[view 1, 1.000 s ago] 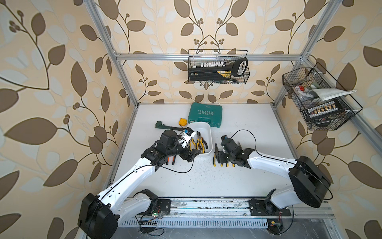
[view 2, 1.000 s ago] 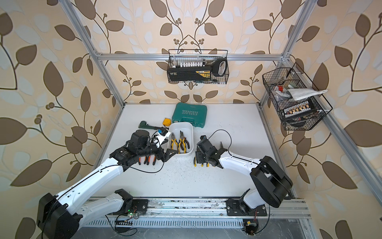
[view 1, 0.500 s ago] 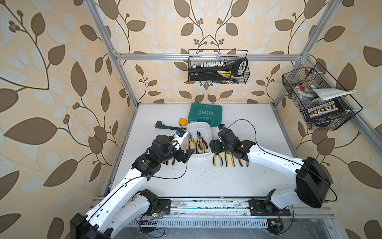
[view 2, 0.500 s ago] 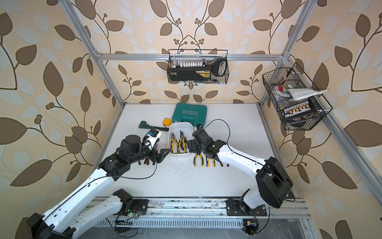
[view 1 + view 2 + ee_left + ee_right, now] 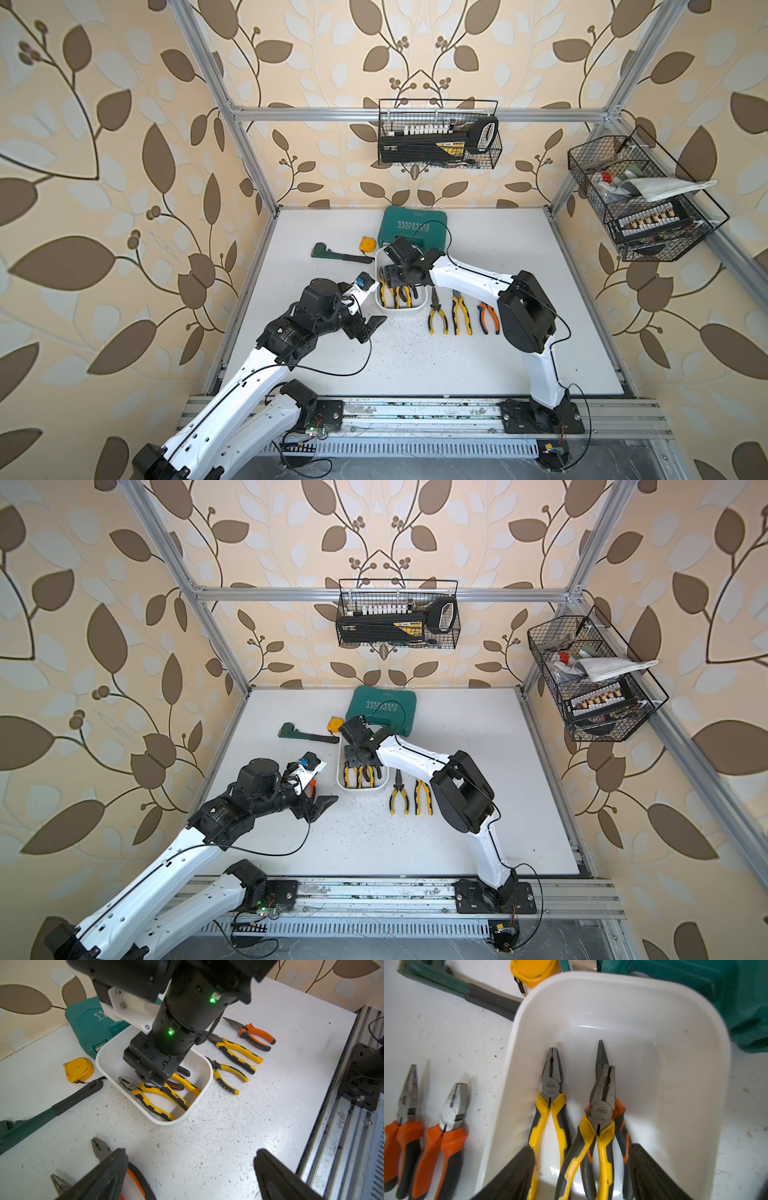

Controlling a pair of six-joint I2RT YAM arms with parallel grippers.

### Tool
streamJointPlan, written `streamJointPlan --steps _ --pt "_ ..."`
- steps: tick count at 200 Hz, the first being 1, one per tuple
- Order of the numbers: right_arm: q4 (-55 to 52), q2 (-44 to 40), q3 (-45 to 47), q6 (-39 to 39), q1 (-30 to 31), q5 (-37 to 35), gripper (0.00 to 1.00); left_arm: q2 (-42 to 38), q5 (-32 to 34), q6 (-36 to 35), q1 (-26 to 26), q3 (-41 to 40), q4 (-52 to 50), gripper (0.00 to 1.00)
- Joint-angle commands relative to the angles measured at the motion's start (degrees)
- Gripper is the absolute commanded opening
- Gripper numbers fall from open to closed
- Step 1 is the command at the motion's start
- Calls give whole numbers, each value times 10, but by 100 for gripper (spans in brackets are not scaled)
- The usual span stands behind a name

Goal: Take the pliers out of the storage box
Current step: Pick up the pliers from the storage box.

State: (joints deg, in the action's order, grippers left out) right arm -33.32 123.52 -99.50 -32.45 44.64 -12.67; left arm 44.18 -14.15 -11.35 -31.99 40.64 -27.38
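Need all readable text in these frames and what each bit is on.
"EXPLOIT": lid of the teal case, upside down in both top views.
"deli": pivots of both yellow pliers in the box.
"GREENER": dark handle of the orange pliers outside the box.
Yellow label on the black case up on the back wall: too small to read.
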Motion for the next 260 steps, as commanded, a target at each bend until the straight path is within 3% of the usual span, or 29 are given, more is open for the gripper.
streamJointPlan --steps 1,20,58,114,155,173,185,260 --pt "-55 37 -54 -5 -9 -5 72 -11 -15 -19 -5 -10 6 99" --pt "-70 66 -82 -7 -19 2 69 -19 -5 -20 -5 -14 10 99" --pt "-85 95 -109 -4 -24 16 52 -23 4 -19 -5 -22 15 99" --pt "-93 107 -119 4 -25 23 36 -20 5 -20 -5 -22 17 99" --pt "-97 113 -124 14 -30 26 32 -21 5 -19 -5 -21 18 99" --pt "-102 121 -135 18 -31 28 46 -20 4 -19 -5 -20 18 99" --pt "-110 129 -144 18 -33 31 48 -20 3 -19 -4 -20 18 99" --pt "-116 90 -140 23 -31 20 21 -21 6 -21 -5 -22 21 99"
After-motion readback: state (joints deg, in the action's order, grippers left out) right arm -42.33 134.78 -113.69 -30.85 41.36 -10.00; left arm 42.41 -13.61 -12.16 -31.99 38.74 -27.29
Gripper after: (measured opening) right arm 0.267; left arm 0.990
